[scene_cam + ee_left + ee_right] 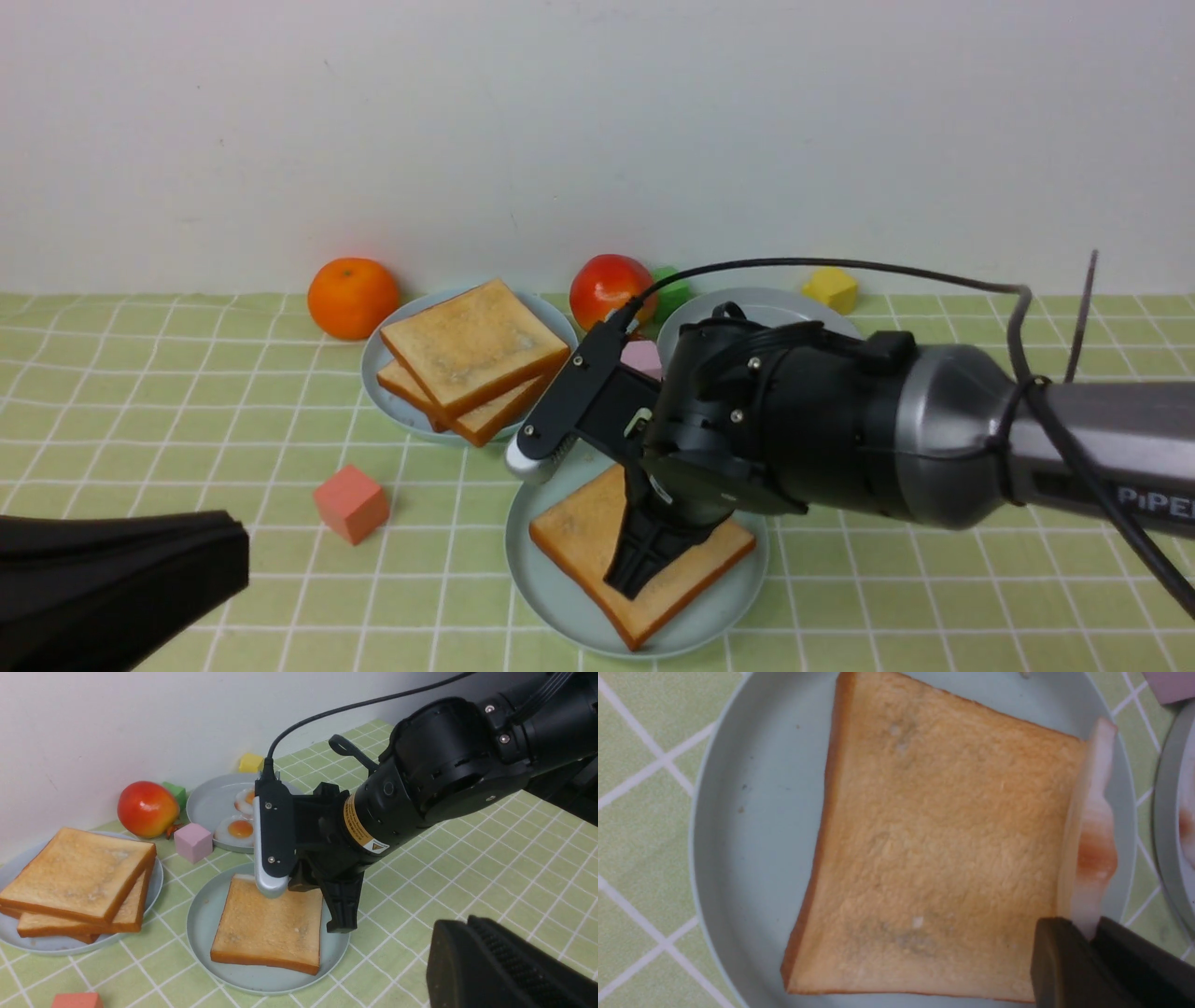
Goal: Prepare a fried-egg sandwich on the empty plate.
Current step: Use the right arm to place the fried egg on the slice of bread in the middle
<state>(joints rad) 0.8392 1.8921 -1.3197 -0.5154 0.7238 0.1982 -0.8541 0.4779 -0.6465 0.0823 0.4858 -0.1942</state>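
The toast slice lies flat on the mint plate, just below the right gripper, which pinches a fried egg by its edge; the egg's long axis runs roughly along one side of the toast, so the coming move probably needs it shifted inward and laid flat; the right arm is nearer, the left gripper well apart, fingers pressed together; I count three plates, one slice here, at least two on the toast plate, two eggs on the far plate, four blocks.
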